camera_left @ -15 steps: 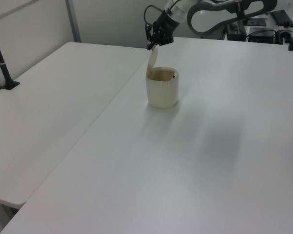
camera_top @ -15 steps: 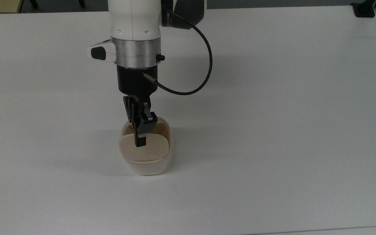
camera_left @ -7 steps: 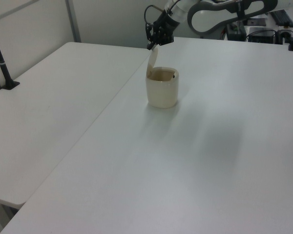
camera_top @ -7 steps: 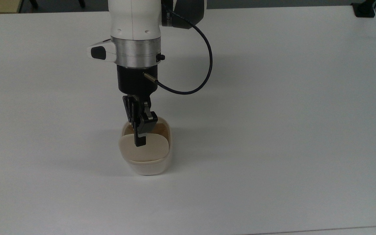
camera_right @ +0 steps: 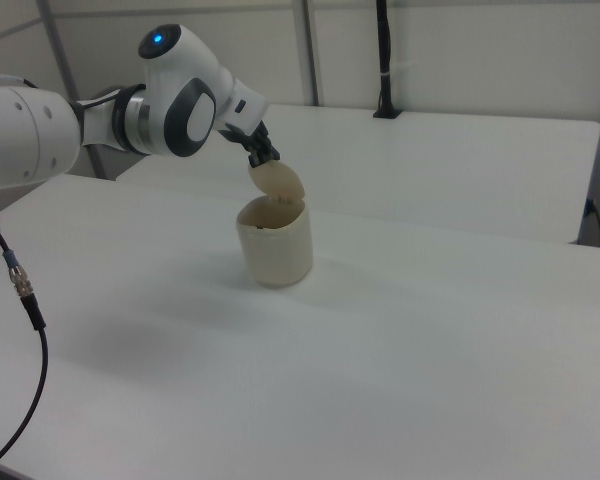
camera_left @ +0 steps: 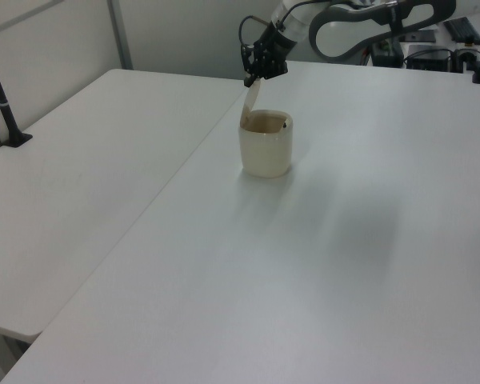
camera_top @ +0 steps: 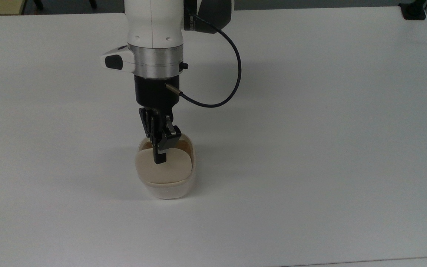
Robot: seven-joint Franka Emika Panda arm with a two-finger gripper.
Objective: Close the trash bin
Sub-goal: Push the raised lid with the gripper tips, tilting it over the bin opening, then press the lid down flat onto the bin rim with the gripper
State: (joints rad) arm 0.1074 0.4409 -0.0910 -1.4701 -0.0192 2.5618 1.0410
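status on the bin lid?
Claw at raised lid top edge. Trash bin open, lid tilted up. Nothing else near it on the table.

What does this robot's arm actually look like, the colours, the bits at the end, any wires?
The arm is glossy white and rounded, with dark grey joint sections and a glowing blue light on one joint. Near its end sits a silver metal ring, then a black block carrying the small black gripper. A thin dark cable loops out from the black block back up the arm.
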